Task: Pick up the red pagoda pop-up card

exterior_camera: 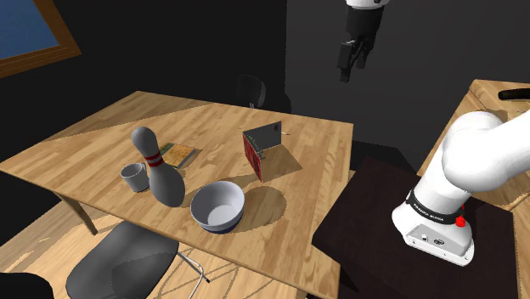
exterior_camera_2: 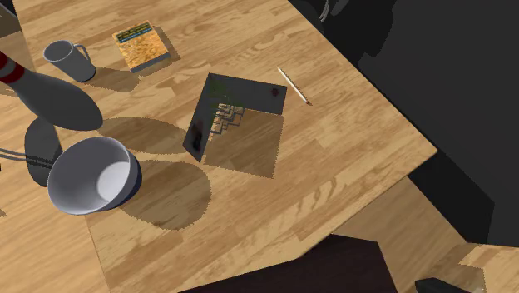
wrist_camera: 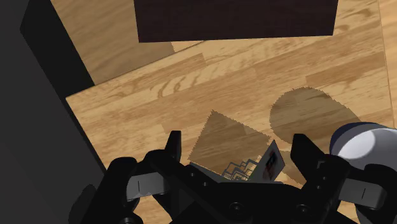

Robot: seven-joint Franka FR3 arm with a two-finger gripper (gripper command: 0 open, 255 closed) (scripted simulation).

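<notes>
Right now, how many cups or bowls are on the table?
2. A mug stands at the shoulder view's left of the pin. A bowl sits on the pin's other side, nearer that camera. None looks hidden.

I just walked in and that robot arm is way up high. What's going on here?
A white robot arm is going after the pop-up card, which stands open on the wooden table. Its black end effector hangs high above the table with its fingers open, touching nothing. The card is not picked up yet. A bowl, a bowling pin, a mug and a small book sit nearby.
</notes>
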